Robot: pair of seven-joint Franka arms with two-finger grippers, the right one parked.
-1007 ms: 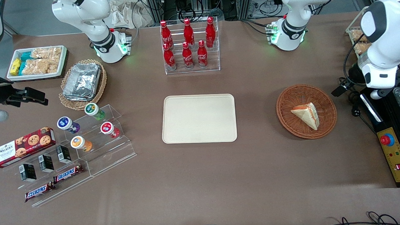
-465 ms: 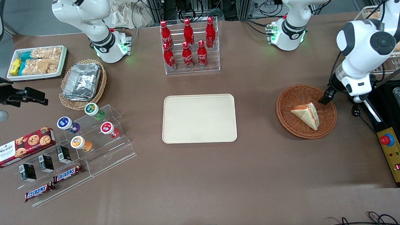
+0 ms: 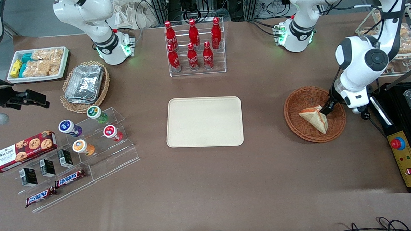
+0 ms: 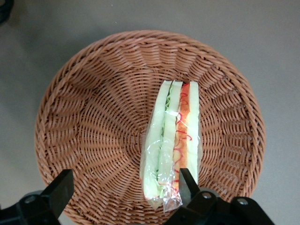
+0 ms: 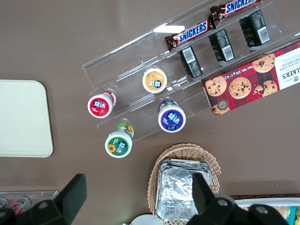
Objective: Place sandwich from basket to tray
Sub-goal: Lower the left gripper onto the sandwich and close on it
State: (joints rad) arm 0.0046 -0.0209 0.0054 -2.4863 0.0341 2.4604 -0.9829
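Observation:
The sandwich (image 3: pixel 315 119), a plastic-wrapped wedge of pale bread with red-orange and green filling (image 4: pixel 172 140), lies in the round reddish-brown wicker basket (image 3: pixel 295 103) (image 4: pixel 93 112). My left gripper (image 3: pixel 326 108) (image 4: pixel 124 187) hangs open just over the basket. One black finger (image 4: pixel 188 182) stands at the sandwich's orange-filled edge and the other finger (image 4: pixel 60 188) is over bare wicker near the rim. Nothing is held. The cream-beige tray (image 3: pixel 204 121) (image 5: pixel 21 117) lies flat mid-table, beside the basket toward the parked arm's end.
A clear rack of red cola bottles (image 3: pixel 193 47) stands farther from the front camera than the tray. A yellow control box with a red button (image 3: pixel 406 156) and a black appliance (image 3: pixel 410 105) sit at the working arm's end. A stepped acrylic stand with cups (image 3: pixel 90 136) is toward the parked arm's end.
The left arm swung in from the working arm's end of the table, and its gripper came down from beside the basket's rim to over the sandwich. The sandwich has not moved.

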